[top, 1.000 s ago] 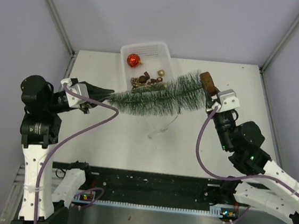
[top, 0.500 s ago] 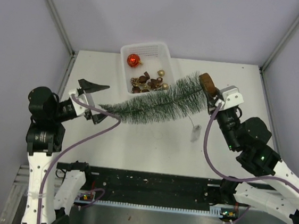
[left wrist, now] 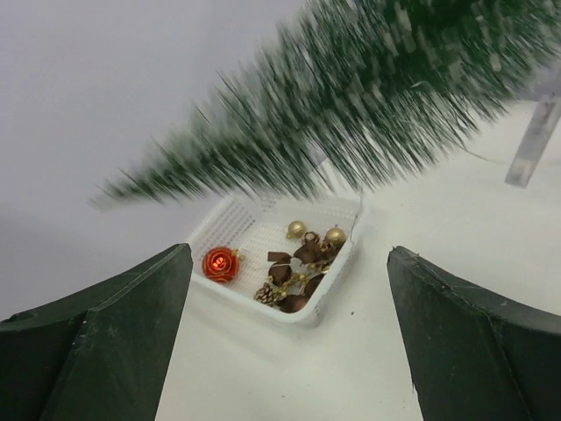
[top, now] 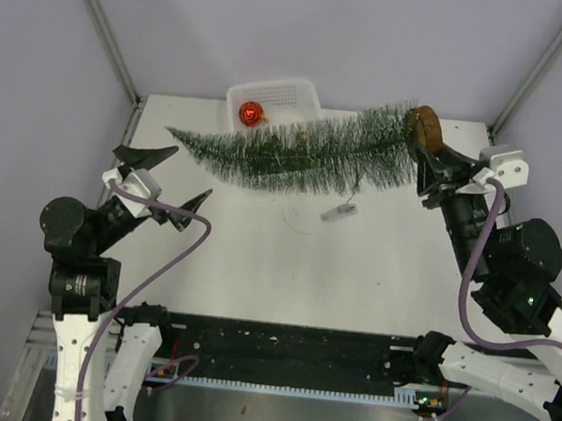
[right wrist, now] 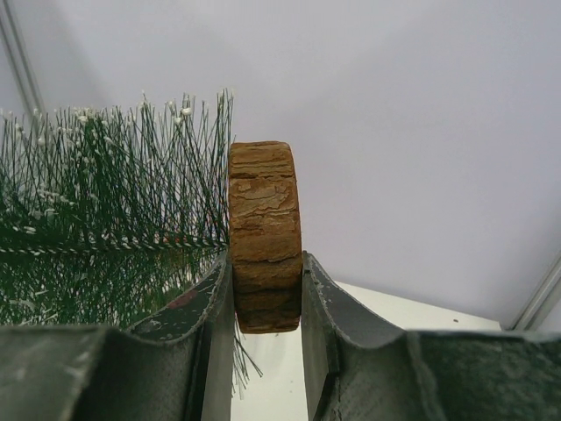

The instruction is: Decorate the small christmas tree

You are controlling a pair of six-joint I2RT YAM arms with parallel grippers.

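**Up in the air, tree gripped by its base**

Now the small christmas tree (top: 297, 152) hung sideways above the tabletop (top: 354, 279), and only one hand had it. The right hand (top: 429, 164) was pinching the wooden disc base (top: 424, 125). In the right wrist view, both fingers were pressed flat against the disc's two faces, with the frosted bristles fanned out to the left. The tree stretched across the far side of the tabletop, base on the right and tip pointing left, and its middle passed over the white basket (top: 293, 93). A red bauble (top: 250, 114) sat in the basket's left end, with gold baubles (left wrist: 298, 230) and brown bits beside it. A small pale tag (top: 338, 213) showed below the bristles; whether it hung or lay flat was unclear. The left hand (top: 186, 175) was spread wide and held nothing, near the tip but apart from it.
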